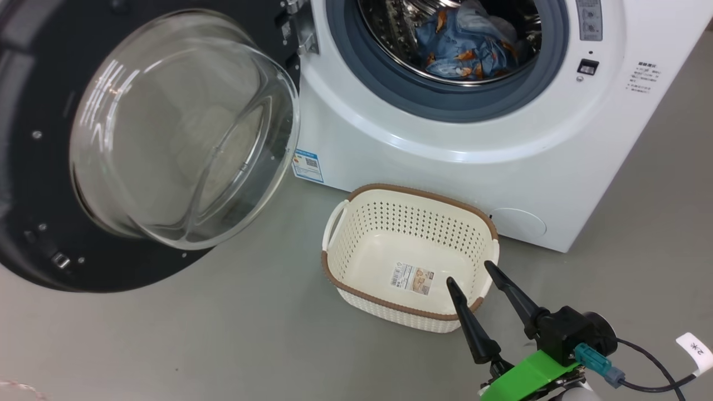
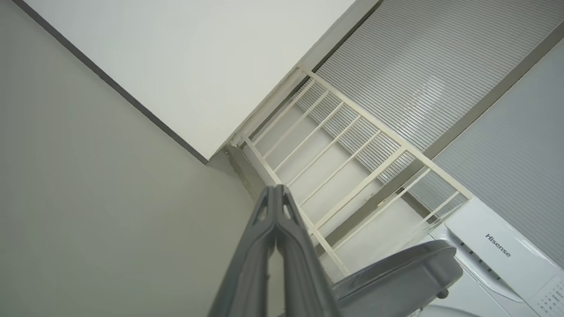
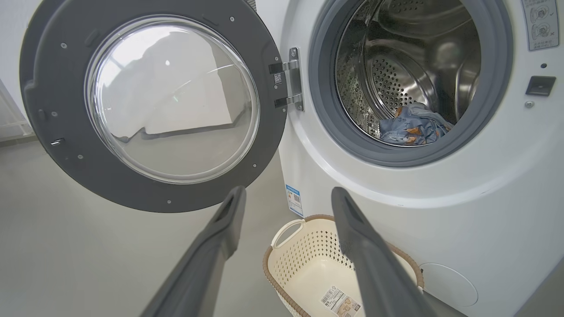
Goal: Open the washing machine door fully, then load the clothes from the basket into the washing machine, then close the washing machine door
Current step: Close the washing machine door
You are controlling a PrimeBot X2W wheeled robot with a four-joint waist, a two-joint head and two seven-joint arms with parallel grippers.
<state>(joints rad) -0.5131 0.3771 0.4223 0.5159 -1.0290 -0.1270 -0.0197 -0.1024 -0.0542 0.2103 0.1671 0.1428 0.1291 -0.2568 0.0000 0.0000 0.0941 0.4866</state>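
The white washing machine [image 1: 445,161] [image 3: 462,211] stands with its round black-rimmed door [image 1: 33,184] [image 3: 145,105] swung wide to the left. Light blue clothes [image 1: 465,47] [image 3: 414,130] with orange bears lie inside the steel drum. The cream basket [image 1: 409,256] [image 3: 317,268] sits on the floor before the machine, holding nothing but its label sticker. My right gripper [image 1: 467,273] [image 3: 288,193] hovers open over the basket's near right rim, nothing between its fingers. My left gripper [image 2: 275,190] is shut on nothing, pointing at a white railing and wall away from the machine.
Grey floor [image 1: 223,334] surrounds the basket and lies beneath the open door. A white railing [image 2: 348,158] and ribbed grey panel [image 2: 423,75] stand beside the machine's top [image 2: 498,246]. A cable [image 1: 652,379] trails from my right wrist.
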